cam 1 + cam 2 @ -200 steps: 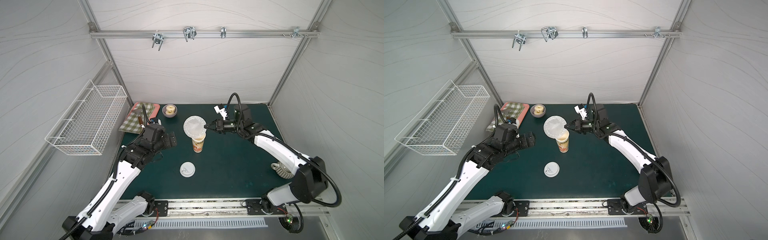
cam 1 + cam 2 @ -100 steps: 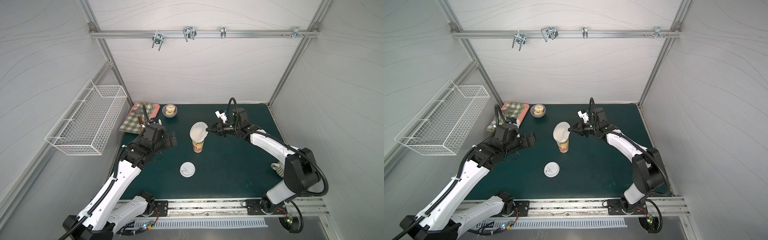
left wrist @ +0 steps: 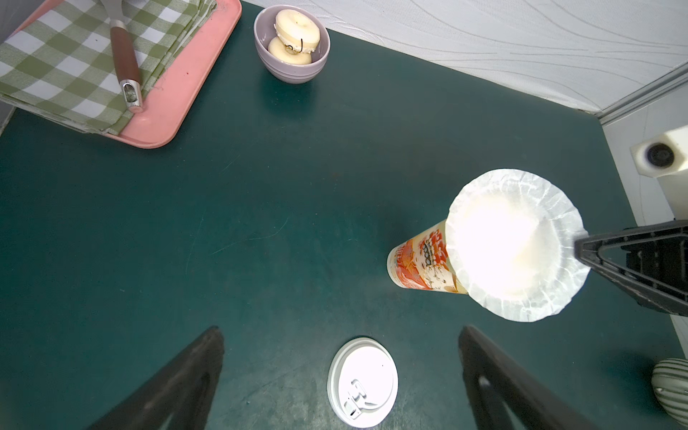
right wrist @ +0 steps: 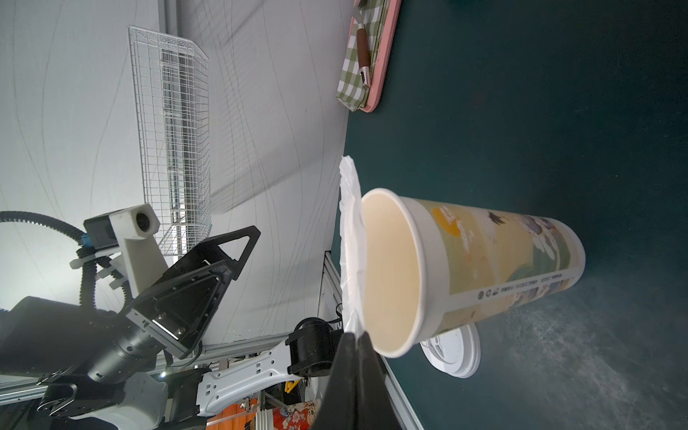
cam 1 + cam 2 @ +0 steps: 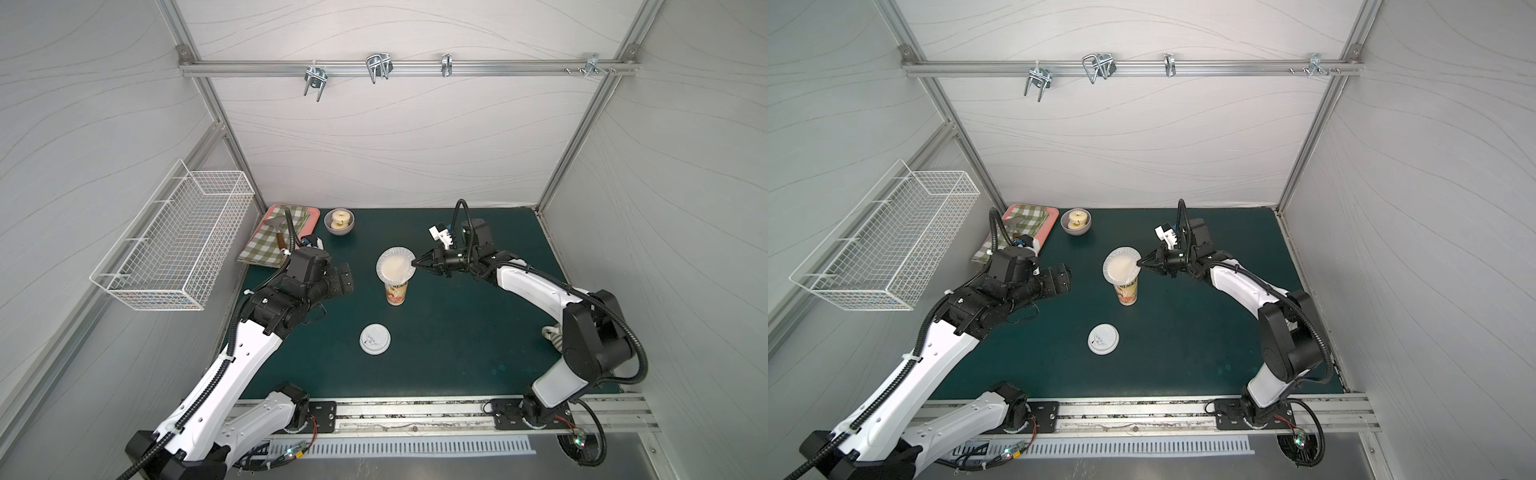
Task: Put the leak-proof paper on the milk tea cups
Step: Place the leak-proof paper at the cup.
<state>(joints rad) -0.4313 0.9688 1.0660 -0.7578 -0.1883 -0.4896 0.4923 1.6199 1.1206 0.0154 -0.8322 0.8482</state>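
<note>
right gripper [image 5: 414, 262], paper [image 5: 394, 269] edge pinched (over cup [image 5: 395, 294])

Lid [image 3: 363, 387]; bowl [image 3: 294, 70]; tray [image 3: 186, 89]; basket [image 5: 166, 249]

Both arms wear white shells on the long links, the left arm [image 5: 248, 352] and the right arm [image 5: 534, 286] alike, with matte black housings at the joints. A black ribbed cable [image 4: 87, 277] loops along each, tied down with white zip ties. The left tool [image 5: 345, 277] and the right tool [image 5: 415, 262] carry black triangular fingers with open skeleton frames. Each wrist bears a white camera block [image 4: 130, 238] with a blue plug. The black base plates [image 5: 322, 417] are bolted down. The small boards [image 5: 578, 441] beside them seem to glow green.
</note>
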